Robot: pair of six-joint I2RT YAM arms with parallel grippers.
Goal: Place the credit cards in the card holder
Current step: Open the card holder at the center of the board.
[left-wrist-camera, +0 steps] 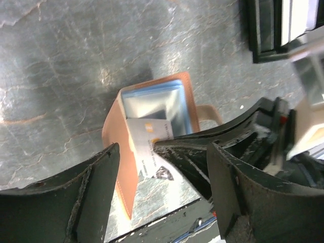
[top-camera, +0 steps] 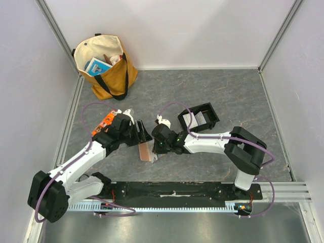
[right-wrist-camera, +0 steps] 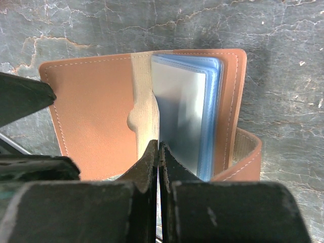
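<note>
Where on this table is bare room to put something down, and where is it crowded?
Bare: the surface between the tote bag and the black tray, along the back wall; also right of the tray to the right wall. Crowded: the middle, where the left hand and right hand meet at the card holder.

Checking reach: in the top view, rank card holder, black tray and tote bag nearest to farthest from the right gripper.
1. card holder, right at the right gripper
2. black tray, back right
3. tote bag, far back left
</note>
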